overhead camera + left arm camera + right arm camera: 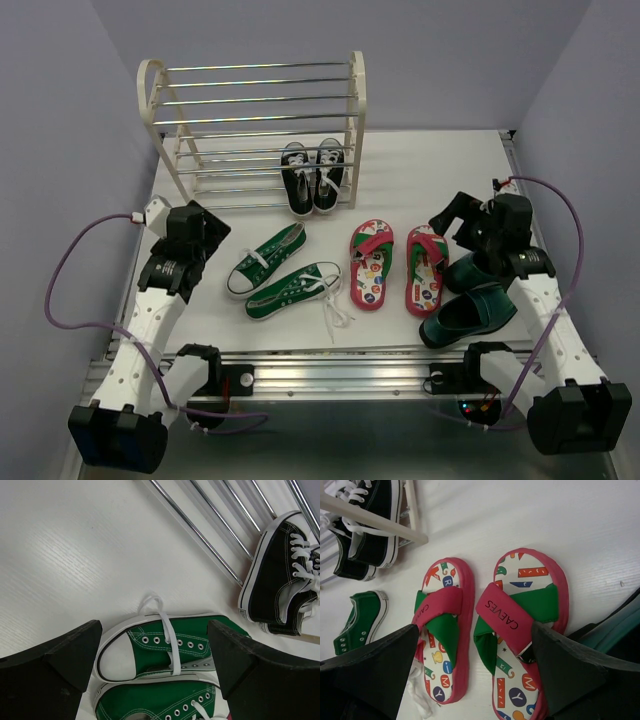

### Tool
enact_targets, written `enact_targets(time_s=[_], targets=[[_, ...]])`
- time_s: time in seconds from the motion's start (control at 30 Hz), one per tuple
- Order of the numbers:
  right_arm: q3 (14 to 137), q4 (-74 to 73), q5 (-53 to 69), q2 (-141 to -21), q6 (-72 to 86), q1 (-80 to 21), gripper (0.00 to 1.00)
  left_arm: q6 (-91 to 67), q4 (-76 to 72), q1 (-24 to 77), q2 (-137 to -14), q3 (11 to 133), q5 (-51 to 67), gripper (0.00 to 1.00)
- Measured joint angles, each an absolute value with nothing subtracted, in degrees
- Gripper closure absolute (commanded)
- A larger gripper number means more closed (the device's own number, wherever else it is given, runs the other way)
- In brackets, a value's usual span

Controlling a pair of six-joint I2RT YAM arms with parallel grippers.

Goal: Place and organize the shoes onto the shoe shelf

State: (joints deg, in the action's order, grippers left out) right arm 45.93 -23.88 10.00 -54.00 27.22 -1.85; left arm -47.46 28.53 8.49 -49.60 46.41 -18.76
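Shoe shelf stands at the back left of the counter. Black sneakers sit side by side at the right end of its lowest tier, heels sticking out the front; the other tiers visible hold nothing. The rest are on the counter. Green sneakers are in front of the shelf, angled, toes pointing opposite ways, with a loose white lace trailing toward the near edge. Flip-flops lie flat side by side at centre-right, printed soles up, "CAEVES" on the straps. Teal loafers are just right of them, overlapping each other and partly covered by the right arm. Left tool hangs over the green pair, fingers apart, gripping nothing. Right tool hangs over the flip-flops, fingers also apart and empty; a loafer edge shows behind its right finger.
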Motion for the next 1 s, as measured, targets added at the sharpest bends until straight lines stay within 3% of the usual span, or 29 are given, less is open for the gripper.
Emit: enact_targets(time_s=[0.3, 0.77, 1.0], targets=[[45.93, -20.27, 14.17, -51.99, 27.24, -1.85, 0.00, -45.36, 28.58, 9.08, -50.09, 46.41, -16.21, 0.01], [43.38, -18.85, 22.74, -55.81, 27.75, -1.85, 0.00, -48.01, 46.48, 24.75, -50.68, 44.97, -8.12, 0.01], [43.13, -18.85, 24.05, -56.60, 28.36, -1.85, 0.00, -54.06, 48.40, 27.53, -54.13, 44.05, -4.62, 0.08]])
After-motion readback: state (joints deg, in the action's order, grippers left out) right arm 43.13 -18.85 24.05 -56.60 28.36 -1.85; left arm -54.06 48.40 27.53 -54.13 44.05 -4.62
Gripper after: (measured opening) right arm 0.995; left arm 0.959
